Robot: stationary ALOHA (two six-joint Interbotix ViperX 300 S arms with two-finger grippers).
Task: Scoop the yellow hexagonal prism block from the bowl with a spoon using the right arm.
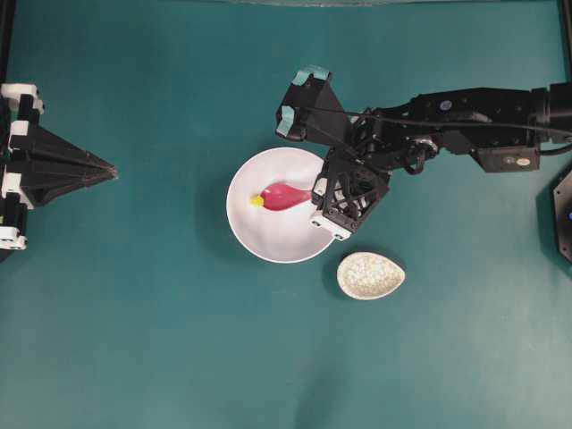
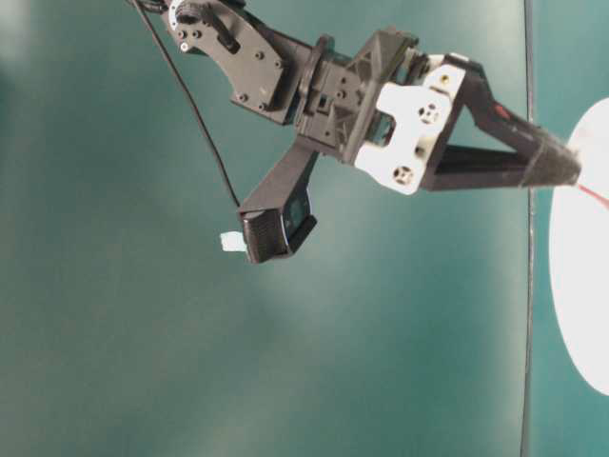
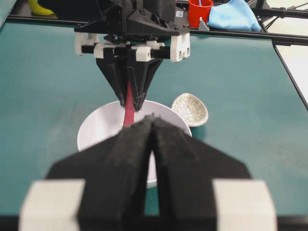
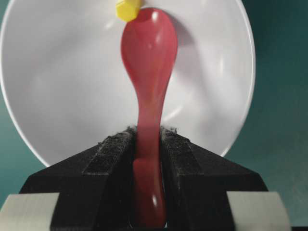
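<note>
In the white bowl (image 1: 268, 234) on the bench, the yellow block (image 4: 128, 9) touches the spoon (image 4: 148, 62) tip. The right hand (image 4: 148, 144) pinches the spoon handle. The left hand (image 1: 109, 169), well apart, is pressed together.

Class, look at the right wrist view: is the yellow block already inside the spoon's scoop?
No, the yellow block sits on the bowl at the spoon tip.

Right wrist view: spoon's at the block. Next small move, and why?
Probably ease the spoon forward with its tip kept low. The right gripper is clamped on the handle, the scoop sits inside the white bowl, and the yellow block lies just off the tip's left edge, not yet in the scoop.
</note>
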